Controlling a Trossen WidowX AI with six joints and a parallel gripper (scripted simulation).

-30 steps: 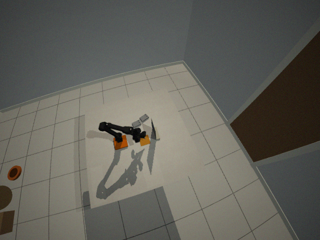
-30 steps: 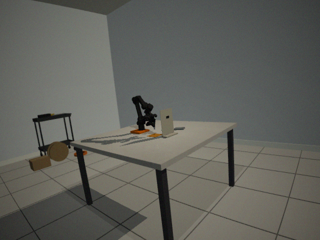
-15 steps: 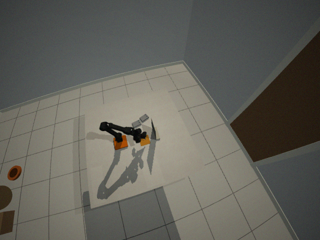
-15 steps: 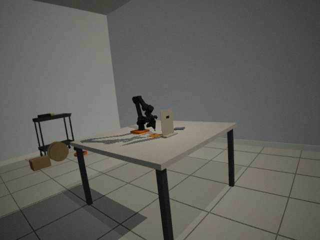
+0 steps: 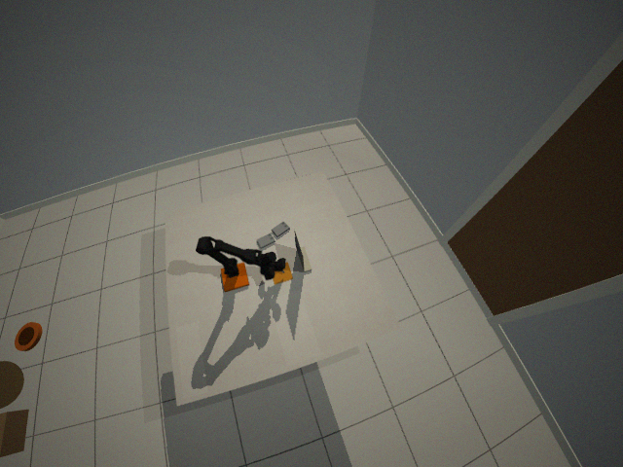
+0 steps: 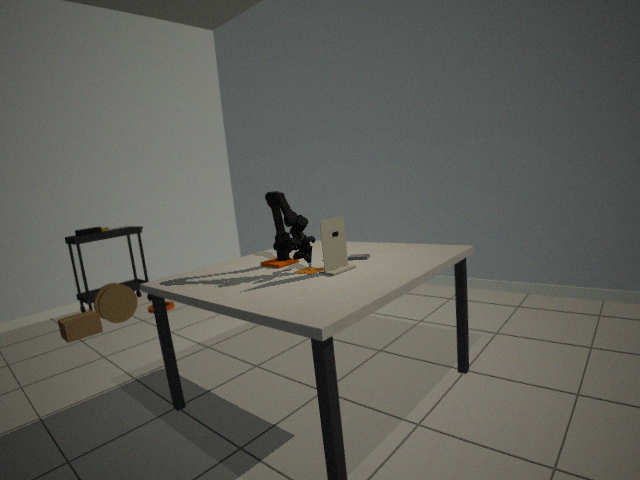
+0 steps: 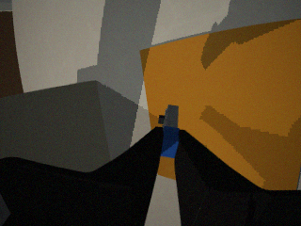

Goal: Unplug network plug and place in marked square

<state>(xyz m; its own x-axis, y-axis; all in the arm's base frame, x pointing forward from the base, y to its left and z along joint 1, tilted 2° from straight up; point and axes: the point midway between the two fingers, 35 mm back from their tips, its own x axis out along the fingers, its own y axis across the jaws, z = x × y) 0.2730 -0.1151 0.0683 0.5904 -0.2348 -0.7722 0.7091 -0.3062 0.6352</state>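
Observation:
My gripper (image 5: 279, 265) (image 6: 309, 259) (image 7: 168, 136) is shut on the plug, which shows as a blue body with a grey front end (image 7: 170, 142) between the fingertips in the wrist view. A small dark piece sticks out beside the grey end. The plug is out of the socket and low over the table. In the wrist view it overlaps the left part of the marked orange-yellow square (image 5: 284, 276) (image 6: 308, 271) (image 7: 245, 89); the gap below it is hard to judge. The upright panel (image 5: 299, 255) (image 6: 333, 254) (image 7: 47, 127) stands beside the square. Its dark opening (image 6: 334, 234) shows in the exterior view.
The arm's orange base (image 5: 241, 282) (image 6: 272, 264) stands on the table (image 5: 332, 311) (image 6: 392, 268), on the square's other side from the panel. Two flat grey blocks (image 5: 265, 240) (image 5: 280, 230) lie near the panel. Shadows of arm and panel cross the table.

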